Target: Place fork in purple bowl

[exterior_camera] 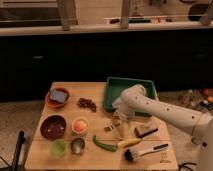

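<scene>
camera view: fork point(120, 133) lies just beneath pincer point(117, 125).

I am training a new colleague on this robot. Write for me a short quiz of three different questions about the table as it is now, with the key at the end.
1. What lies in the orange bowl? A) a blue block B) a spoon C) a red ball
2. True or false: the hand is low over the table, between the small orange-yellow bowl and the brown block.
3. Fill in: in the picture, the purple bowl stands to the ___ of the small orange-yellow bowl.

Key: 1 A; 2 true; 3 left.
</scene>
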Robot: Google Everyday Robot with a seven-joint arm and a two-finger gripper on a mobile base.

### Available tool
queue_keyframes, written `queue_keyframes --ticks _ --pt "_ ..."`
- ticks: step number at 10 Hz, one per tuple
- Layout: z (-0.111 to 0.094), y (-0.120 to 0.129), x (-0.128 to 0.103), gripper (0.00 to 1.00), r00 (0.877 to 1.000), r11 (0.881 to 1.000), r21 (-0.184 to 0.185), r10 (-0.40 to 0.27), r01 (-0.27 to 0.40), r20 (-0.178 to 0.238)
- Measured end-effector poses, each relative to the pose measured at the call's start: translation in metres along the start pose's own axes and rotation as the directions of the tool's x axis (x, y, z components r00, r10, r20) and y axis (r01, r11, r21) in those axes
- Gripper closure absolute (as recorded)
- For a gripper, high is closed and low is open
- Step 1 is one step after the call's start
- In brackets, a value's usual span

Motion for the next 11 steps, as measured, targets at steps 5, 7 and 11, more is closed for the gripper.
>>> queue_keyframes --ticks 5,7,11 --pt "0.012 0.004 0.004 0.34 1.0 1.0 -0.013 0.0 0.001 0.01" --pt "0.014 0.003 0.005 0.55 1.0 1.0 -0.013 0.004 -0.003 0.022" --pt "0.005 0.0 0.003 0.94 1.0 1.0 -0.01 -0.004 0.004 0.02"
